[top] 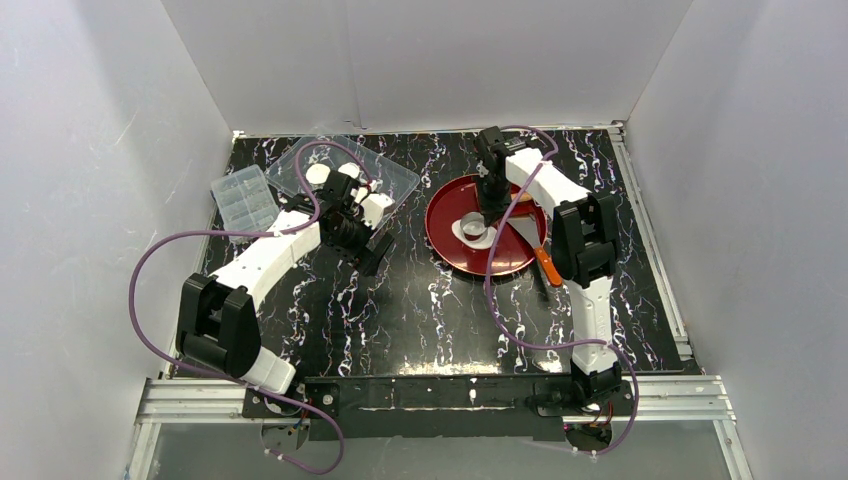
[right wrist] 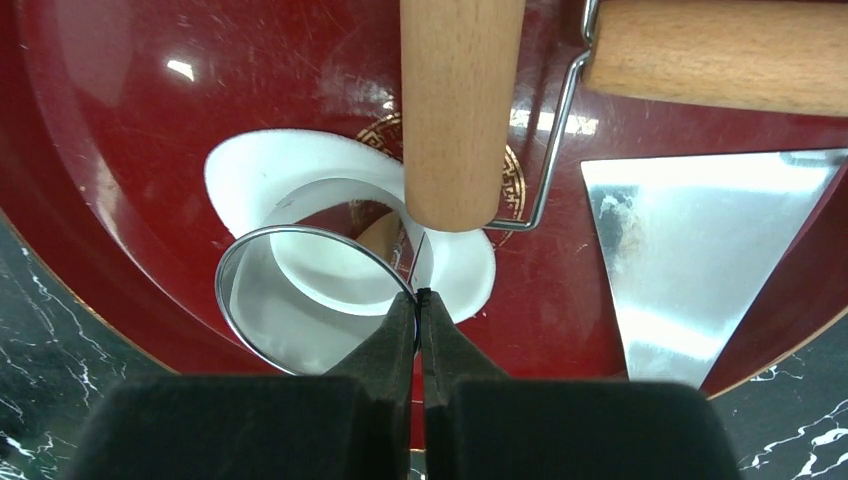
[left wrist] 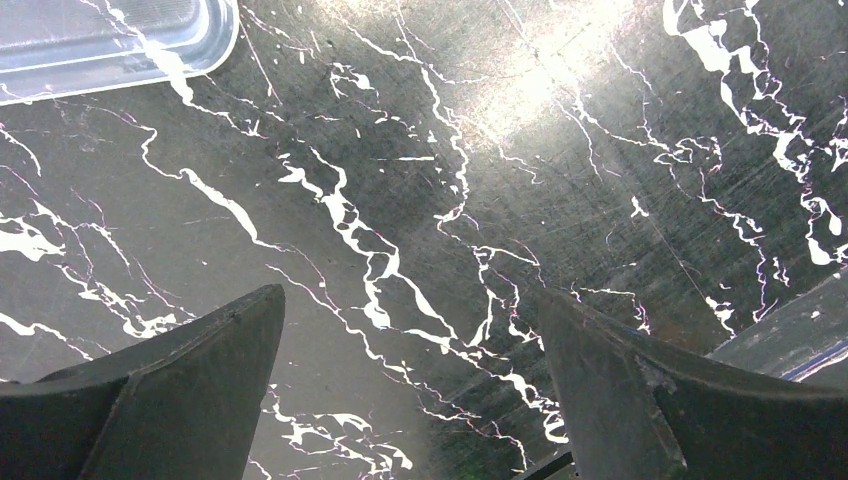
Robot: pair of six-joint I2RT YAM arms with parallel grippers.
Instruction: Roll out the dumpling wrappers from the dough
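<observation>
Lying ahead of the right gripper [right wrist: 420, 296], a rolling pin [right wrist: 455, 100] overlaps the dough [right wrist: 245, 165]; scraper [right wrist: 690, 250] to its right. Closed jaws pinch the ring [right wrist: 262, 322] standing on the dough. Left gripper [left wrist: 410, 292] gapes, empty.

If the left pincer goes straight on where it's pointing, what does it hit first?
Most likely the bare marbled table top; nothing lies between the open left pincer and it. The clear tray sits off that line.

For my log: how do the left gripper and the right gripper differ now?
The left gripper is open and empty; the right gripper is shut on the metal ring. The left gripper hangs over the black table; the right gripper over the red plate. Both have dark fingers.
</observation>
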